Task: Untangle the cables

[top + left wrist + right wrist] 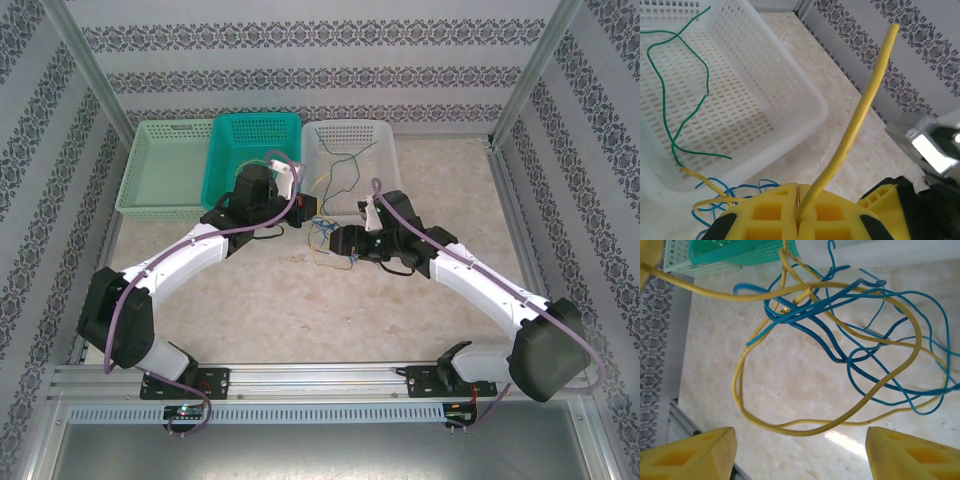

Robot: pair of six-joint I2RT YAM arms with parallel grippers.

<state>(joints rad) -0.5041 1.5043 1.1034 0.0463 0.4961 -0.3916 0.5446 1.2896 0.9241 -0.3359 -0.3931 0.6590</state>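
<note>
Yellow cable point(861, 115): smooth, glossy plastic sheath. Blue cables point(800, 312), green cable point(706, 85): same finish, thinner. White basket point(790, 85): perforated plastic, semi-translucent, satin. Teal basket point(255, 140): plastic mesh. Worktop point(805, 390): marble-look, smooth, slight sheen. Left gripper point(798, 210) jaws: matt yellow plastic. Frame rail point(320, 378): brushed metal.

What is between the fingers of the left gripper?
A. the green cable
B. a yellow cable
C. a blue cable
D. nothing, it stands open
B: in the left wrist view the left gripper is shut on a yellow cable, which rises from between its fingers.
</note>
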